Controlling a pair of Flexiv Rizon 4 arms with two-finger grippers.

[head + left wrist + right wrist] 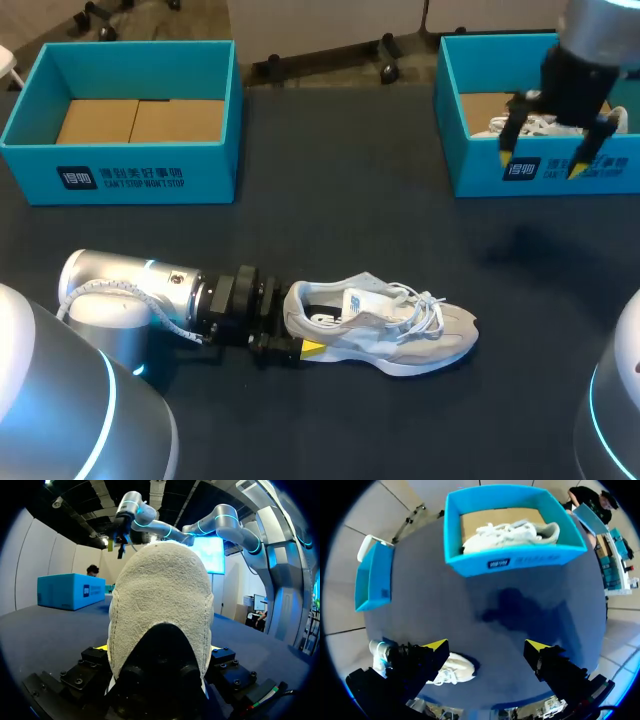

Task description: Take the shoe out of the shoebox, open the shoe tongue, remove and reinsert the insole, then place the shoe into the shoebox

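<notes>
The pale grey-and-white sneaker, laces loose, lay on the dark table with its heel clamped in the left gripper, whose far finger was hidden. The right gripper hung wide open above the table in front of the right shoebox, partly covering a second sneaker.

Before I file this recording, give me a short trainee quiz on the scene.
1. True or false: the left shoebox holds no shoe.
2. The left arm has its jaws shut on the shoe on the table at its: A toe, B heel, C laces.
3. Fill in: the right arm carries nothing; its jaws stand ____.
Key: 1 true; 2 B; 3 open.
</notes>
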